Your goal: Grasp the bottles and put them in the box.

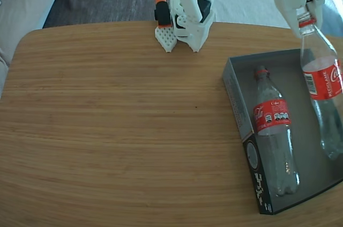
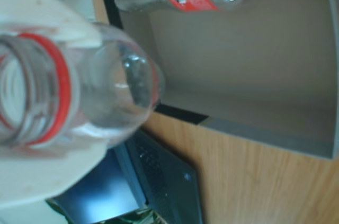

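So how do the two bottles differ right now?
The left bottle lies flat on the box floor, free of any grip; the right bottle is tilted, neck raised. The gripper clamps the right bottle's neck, while the left bottle's neck is bare. Both are clear, capless, red-labelled.

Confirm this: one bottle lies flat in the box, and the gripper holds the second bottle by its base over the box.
Wrong on the grip. In the fixed view the gripper holds the second bottle by its neck, at the red ring, not its base; the base points down into the box. The other bottle does lie flat inside.
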Available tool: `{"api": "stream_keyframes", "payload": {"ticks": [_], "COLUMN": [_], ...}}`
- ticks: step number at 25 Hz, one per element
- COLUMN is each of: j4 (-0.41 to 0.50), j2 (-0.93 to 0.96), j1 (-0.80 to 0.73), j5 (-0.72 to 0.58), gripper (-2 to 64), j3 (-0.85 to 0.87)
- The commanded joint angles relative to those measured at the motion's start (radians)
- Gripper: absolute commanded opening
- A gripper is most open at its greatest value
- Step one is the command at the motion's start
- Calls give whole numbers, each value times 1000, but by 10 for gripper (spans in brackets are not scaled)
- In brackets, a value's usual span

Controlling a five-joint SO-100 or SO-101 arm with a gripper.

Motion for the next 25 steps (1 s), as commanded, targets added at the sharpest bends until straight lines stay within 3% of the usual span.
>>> {"api": "stream_keyframes", "payload": {"ticks": [1, 11, 25], "j4": [-17, -58, -58], "j2": [-12, -117, -330], "j1": [-12, 2, 107], "j5": [2, 0, 2], "gripper": [-3, -3, -3], "j3": [2, -25, -186]}}
